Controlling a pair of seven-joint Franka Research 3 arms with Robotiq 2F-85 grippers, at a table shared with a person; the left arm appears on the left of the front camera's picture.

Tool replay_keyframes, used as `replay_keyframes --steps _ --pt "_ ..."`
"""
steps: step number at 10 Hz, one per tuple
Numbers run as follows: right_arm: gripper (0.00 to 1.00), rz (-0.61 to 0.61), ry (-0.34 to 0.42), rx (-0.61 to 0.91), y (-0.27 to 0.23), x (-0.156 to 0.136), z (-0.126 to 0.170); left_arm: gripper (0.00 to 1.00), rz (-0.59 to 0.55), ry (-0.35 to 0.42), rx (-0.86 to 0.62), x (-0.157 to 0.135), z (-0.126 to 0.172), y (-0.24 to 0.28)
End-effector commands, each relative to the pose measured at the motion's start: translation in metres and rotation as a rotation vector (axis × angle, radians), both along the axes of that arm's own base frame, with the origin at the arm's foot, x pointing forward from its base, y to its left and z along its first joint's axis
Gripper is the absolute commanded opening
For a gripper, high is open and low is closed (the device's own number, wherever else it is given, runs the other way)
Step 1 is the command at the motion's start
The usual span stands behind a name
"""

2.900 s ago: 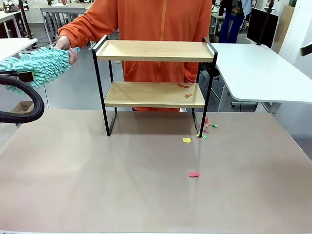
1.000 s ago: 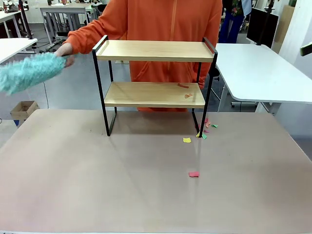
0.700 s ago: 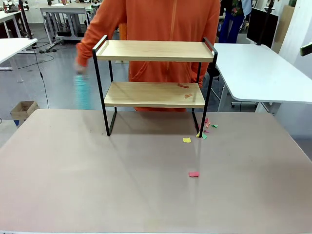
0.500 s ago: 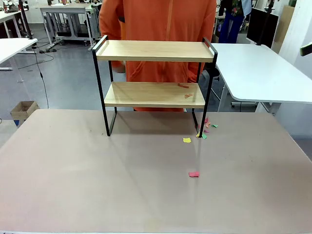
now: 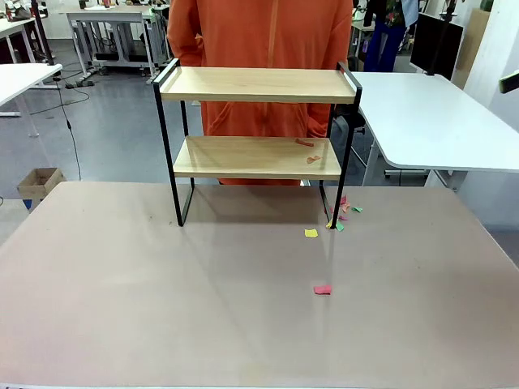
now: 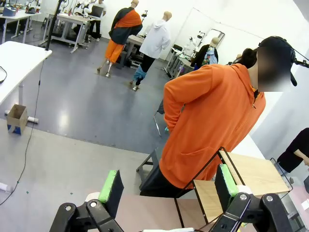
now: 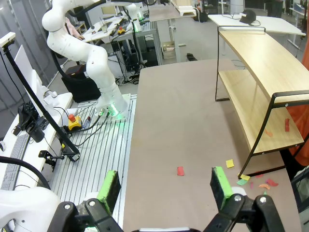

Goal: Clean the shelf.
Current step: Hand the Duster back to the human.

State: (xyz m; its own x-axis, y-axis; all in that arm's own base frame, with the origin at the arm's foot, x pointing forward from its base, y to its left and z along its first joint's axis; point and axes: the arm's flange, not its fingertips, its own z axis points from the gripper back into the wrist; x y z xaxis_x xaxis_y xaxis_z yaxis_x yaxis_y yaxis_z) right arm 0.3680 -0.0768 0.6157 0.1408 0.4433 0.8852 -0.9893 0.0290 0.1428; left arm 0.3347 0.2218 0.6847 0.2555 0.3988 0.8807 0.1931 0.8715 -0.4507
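While the shelf (image 5: 256,142) stands upright toward the far side of the tabletop (image 5: 162,308), a person in an orange top (image 5: 259,49) stands just behind it with arms drawn back behind the body. Both wooden boards sit level in the black frame; the top board is bare, and the lower board carries a few small orange scraps (image 5: 306,143) near its right end. On the tabletop, a cluster of coloured paper bits (image 5: 344,211) lies around the shelf's front right leg, a yellow scrap (image 5: 311,233) rests just in front of that, and a red scrap (image 5: 323,289) lies farther toward the robot, well apart from the shelf. From the left wrist view, the left gripper (image 6: 166,189) has its fingers spread wide and released, holding nothing, with the person's side and one end of the shelf beyond them. From the right wrist view, the right gripper (image 7: 165,186) likewise has its fingers released and empty, raised above the tabletop and looking down at the shelf's end and the scattered scraps.
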Motion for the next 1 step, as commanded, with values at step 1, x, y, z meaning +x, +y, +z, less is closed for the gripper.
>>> replay_keyframes --steps 1 --pt "1.00 0.010 -0.010 -0.010 -0.0013 -0.0015 0.0010 1.00 0.002 0.002 0.000 -0.0016 -0.0014 0.0005"
